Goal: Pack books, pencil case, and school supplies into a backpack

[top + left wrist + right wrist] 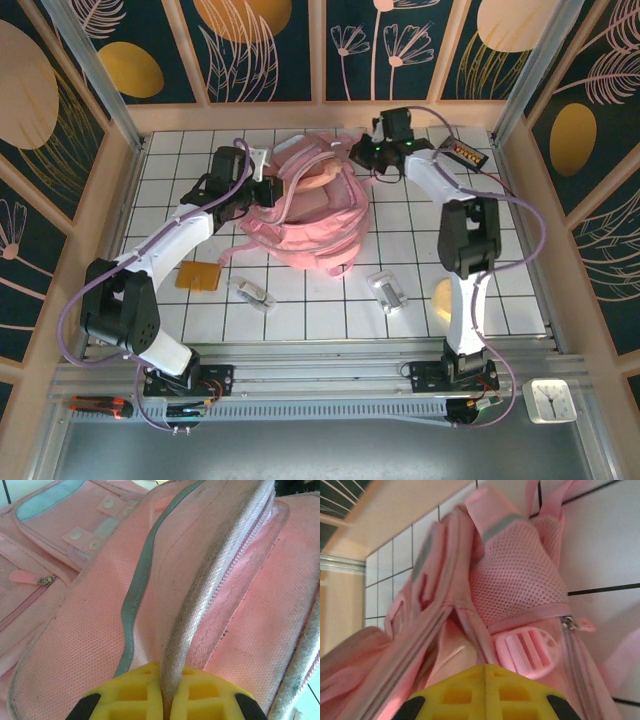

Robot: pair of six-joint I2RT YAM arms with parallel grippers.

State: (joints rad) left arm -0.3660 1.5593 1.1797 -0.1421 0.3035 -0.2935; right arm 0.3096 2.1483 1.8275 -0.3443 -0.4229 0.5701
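Now: both claws shut at the backpack, left one pinching a zip edge

Obs. 1. Pink backpack (320,235) lies slumped on the white gridded table (500,250). All positions below are given relative to it.

Obs. 2. Left gripper (265,190) sits at the backpack's left edge. In the left wrist view, the left gripper (167,690) has its yellow fingers (130,695) drawn together on a raised strip of the backpack (75,630). That strip is a worn fabric edge with a line of zip teeth (240,555) running beside it. The grip is firm and the fabric stands up out of the pinch. A grey piping line (135,595) runs along the panel just left of the pinch.

Obs. 3. Right gripper (378,155) sits at the backpack's far right corner. In the right wrist view, the right gripper (485,672) has its fingers closed pad to pad, with no fabric visible between them. Its tips point into the backpack (515,580), just beside a pink buckle (527,652) and below a mesh panel (520,575).

Obs. 4. Orange-brown pad (198,276) lies flat on the table, near-left of the backpack and apart from it.

Obs. 5. One silver clip piece (250,292) lies just beyond the backpack's near edge, to the left. A second clip piece (388,290) lies near-right of it.

Obs. 6. A yellow sliver (441,297) farther right of the backpack is probably the yellow book, but the right arm covers most of it.

Obs. 7. Black slab with orange label (465,153) lies at the far right, apart from the backpack.
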